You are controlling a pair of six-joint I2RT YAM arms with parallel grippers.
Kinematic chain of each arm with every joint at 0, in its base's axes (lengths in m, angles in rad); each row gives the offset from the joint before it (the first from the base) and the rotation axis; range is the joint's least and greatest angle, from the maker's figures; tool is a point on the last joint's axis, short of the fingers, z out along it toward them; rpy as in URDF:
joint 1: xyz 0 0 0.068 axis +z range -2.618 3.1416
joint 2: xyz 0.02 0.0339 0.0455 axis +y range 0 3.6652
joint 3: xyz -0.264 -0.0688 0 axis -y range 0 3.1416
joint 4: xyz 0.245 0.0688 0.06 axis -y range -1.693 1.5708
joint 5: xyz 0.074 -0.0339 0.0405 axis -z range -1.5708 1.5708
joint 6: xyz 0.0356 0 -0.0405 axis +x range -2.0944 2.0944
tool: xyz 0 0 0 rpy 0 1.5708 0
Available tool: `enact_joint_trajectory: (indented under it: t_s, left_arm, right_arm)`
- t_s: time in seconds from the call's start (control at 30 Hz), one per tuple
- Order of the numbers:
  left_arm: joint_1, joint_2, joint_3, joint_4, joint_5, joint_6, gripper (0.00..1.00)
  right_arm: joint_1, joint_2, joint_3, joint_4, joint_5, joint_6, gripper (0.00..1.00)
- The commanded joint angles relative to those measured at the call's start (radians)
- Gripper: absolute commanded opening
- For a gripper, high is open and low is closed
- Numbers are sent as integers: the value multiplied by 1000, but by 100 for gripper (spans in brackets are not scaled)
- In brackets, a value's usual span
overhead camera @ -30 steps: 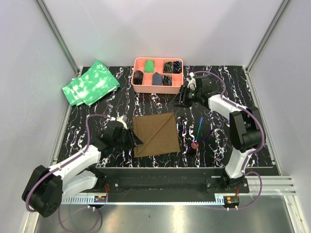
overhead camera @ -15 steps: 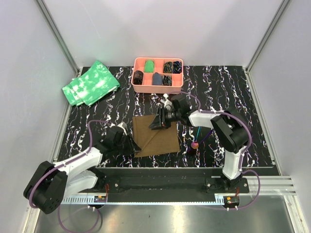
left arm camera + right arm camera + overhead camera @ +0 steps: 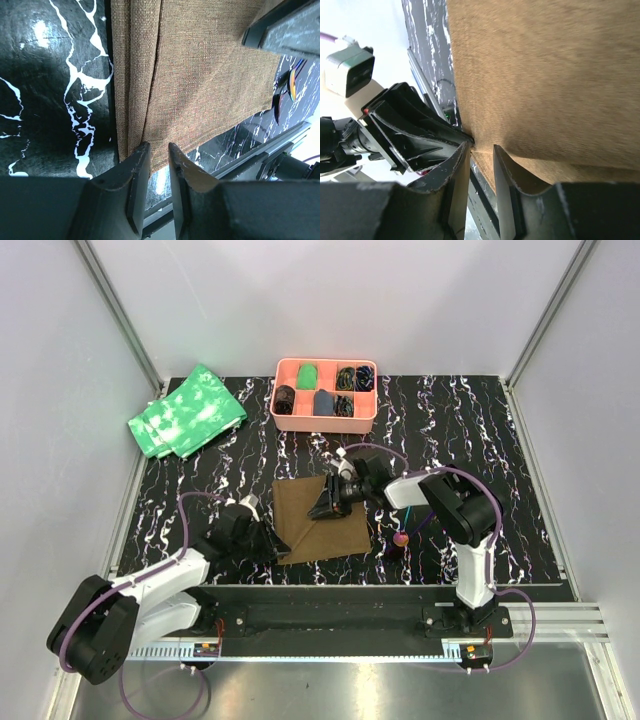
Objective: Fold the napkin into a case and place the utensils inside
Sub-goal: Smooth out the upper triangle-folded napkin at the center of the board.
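Note:
The brown napkin (image 3: 338, 528) lies flat near the table's front, with a folded layer along its left side (image 3: 135, 75). My left gripper (image 3: 274, 545) sits low at the napkin's near-left corner. In the left wrist view its jaws (image 3: 159, 150) stand a little apart, with the cloth's edge at their tips. My right gripper (image 3: 322, 510) reaches over the napkin's middle from the right. Its jaws (image 3: 481, 150) are narrowly apart, straddling a cloth edge (image 3: 545, 75). The utensils (image 3: 402, 537) lie just right of the napkin, one with a pink-red end.
A pink compartment tray (image 3: 322, 423) holding small items stands at the back centre. Green mottled cloths (image 3: 188, 410) lie at the back left. The table's front rail (image 3: 330, 592) runs close in front of the left gripper.
The right arm swung from beside the pink tray down and left onto the napkin, its jaws narrowing. The left gripper slid slightly toward the napkin's near-left corner.

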Motion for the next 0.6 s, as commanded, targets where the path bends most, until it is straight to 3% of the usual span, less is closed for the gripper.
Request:
enact_joint_trajectory:
  t_s: [0.0,0.17,0.33,0.57]
  left_arm:
    - [2,8,-23,2,-12,3,27]
    - [2,-3,-23,-12,-13,6,26]
    - [2,-12,-39,-16,-16,4,25]
    - [2,-43,-56,-21,-16,-4,24]
  right_arm:
    - [49,-25,0,71,-5,23,33]
    - [51,21,-29,145,-13,58,31]
    - [25,44,8,79,-5,-13,31]
    - [-126,57,52,-65,-25,-143,32]
